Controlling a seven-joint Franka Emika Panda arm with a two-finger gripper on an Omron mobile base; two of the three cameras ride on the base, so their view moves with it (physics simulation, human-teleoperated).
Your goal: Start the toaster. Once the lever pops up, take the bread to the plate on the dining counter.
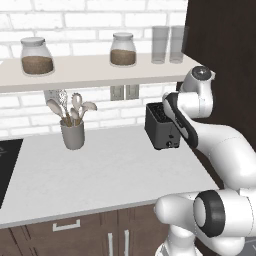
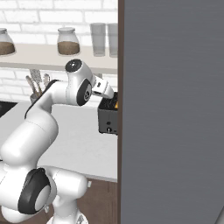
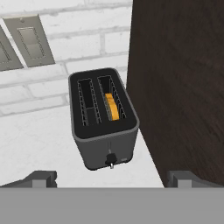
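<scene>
White brick wall at the back, pale counter (image 1: 100,175) below it, dark wood cabinets under the counter edge. A black hob corner is seen at the far left of the counter in the left base view. A shelf (image 1: 90,70) is mounted on the wall and carries two lidded jars (image 1: 36,56) of brown contents and two clear glasses (image 1: 168,44). A grey utensil cup (image 1: 73,134) with spoons and a whisk is placed on the counter, well left of the toaster. Wall outlets (image 3: 28,41) are seen behind the toaster.

The toaster (image 3: 103,118) is set on the counter at its right end, just beside a tall dark wood panel (image 3: 179,87). Two slots are seen from above; the bread (image 3: 112,106) is seated in the slot nearer the panel, an orange-tan edge visible low inside it, while the other slot looks empty. A small knob (image 3: 110,159) is seen on the narrow end face.

The gripper (image 3: 111,179) is held above and in front of the toaster, apart from it, not touching anything. Its fingers (image 3: 41,178) are spread wide, one tip at each side of the hand view, nothing held between them. The arm is bent over the counter toward the toaster in both base views.
</scene>
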